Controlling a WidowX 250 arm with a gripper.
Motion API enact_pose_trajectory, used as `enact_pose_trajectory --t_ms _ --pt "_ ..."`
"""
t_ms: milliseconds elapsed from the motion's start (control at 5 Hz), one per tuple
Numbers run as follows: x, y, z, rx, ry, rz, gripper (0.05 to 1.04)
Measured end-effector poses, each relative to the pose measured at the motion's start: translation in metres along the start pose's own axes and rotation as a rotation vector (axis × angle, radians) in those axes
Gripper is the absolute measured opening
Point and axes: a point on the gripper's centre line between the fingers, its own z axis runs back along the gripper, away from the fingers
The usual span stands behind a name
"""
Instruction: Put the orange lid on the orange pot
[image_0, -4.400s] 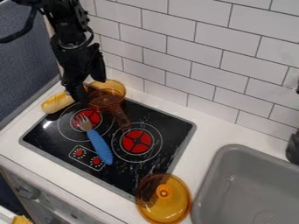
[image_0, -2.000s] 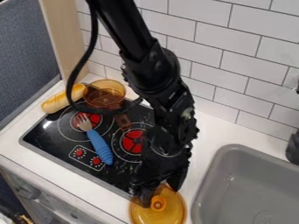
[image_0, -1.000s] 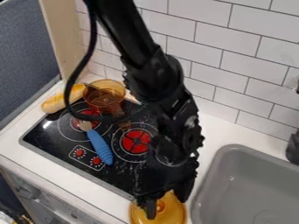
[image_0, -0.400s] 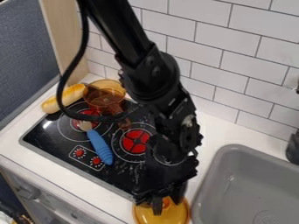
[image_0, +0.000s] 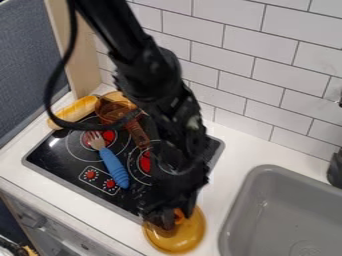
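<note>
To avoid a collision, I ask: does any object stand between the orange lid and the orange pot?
Between lid and pot, only the pot's own handle juts into the way; the fork lies to one side.

Mostly smooth and shiny, with cloth and wood toward 10 o'clock.
At 6 o'clock the orange lid (image_0: 179, 242) looks like glossy, see-through plastic, as does the orange pot (image_0: 107, 111) at 10. The stovetop (image_0: 59, 156) at 8 is glossy black; the fork (image_0: 114, 167) on it has a matt blue plastic-looking handle. Glazed-looking tiles (image_0: 250, 75) lie toward 2, a smooth matt sink (image_0: 294, 205) at 4, a pale wood post (image_0: 83, 62) and rough cloth-like panel (image_0: 27, 55) near 10.
</note>
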Motion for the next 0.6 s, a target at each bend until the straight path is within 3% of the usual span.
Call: enact_pose_trajectory --t_ms 400,600 --pt "0.04 -0.011 0.042 -0.106 -0.015 0.104 0.379" --pt "0.073 -0.012 0.066 -0.175 -0.004 0.224 0.379"
